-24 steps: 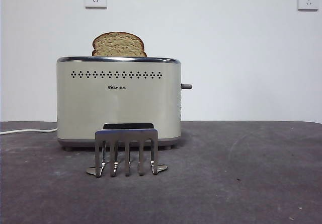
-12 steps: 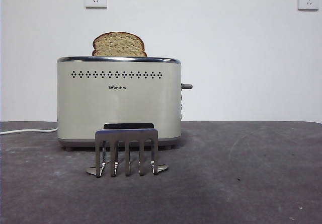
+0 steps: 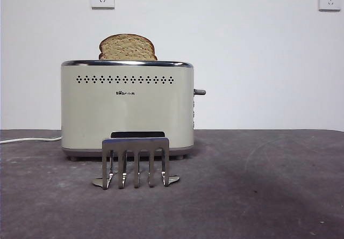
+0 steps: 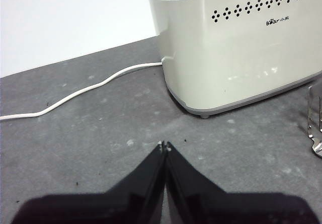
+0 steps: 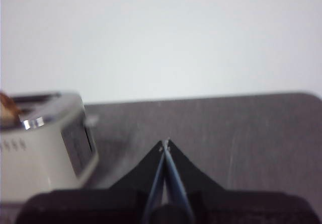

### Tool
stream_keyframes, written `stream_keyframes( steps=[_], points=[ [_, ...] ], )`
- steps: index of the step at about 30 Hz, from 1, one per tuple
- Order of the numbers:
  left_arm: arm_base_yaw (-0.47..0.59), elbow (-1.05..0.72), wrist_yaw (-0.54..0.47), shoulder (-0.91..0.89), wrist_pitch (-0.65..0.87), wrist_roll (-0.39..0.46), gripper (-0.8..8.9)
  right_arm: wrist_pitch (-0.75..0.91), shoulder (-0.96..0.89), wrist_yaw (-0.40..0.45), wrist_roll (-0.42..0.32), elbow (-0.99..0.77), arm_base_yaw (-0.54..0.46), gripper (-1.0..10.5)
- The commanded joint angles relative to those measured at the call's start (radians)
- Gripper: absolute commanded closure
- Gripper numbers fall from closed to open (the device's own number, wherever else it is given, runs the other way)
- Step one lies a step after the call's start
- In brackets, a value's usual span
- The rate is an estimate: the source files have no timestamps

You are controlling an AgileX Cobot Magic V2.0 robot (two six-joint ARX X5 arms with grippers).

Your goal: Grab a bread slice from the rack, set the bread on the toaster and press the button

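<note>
Bread step judged done, with the slice of bread [image 3: 128,48] upright in the toaster [image 3: 127,110] behind the bare rack [image 3: 135,161], left gripper [image 4: 164,145] and right gripper [image 5: 165,143] both pinched closed on nothing; next, pressing the side lever [image 3: 199,92].

The bread [image 3: 127,48] stands in the toaster [image 3: 127,110] on the counter [image 3: 258,196]; the rack [image 3: 135,162] stands before it, seemingly apart.
</note>
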Motion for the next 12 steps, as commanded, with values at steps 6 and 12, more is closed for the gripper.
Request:
stream_keyframes(
  steps=[6,12],
  points=[
    [0.003,-0.013,-0.001,-0.002,-0.002,-0.006,8.17,0.007,-0.115,0.005,0.029,-0.204,0.000,9.5],
    [0.003,-0.013,-0.001,-0.002,-0.002,-0.006,8.18,-0.035,-0.184,0.005,0.036,-0.264,-0.001,9.5]
  ],
)
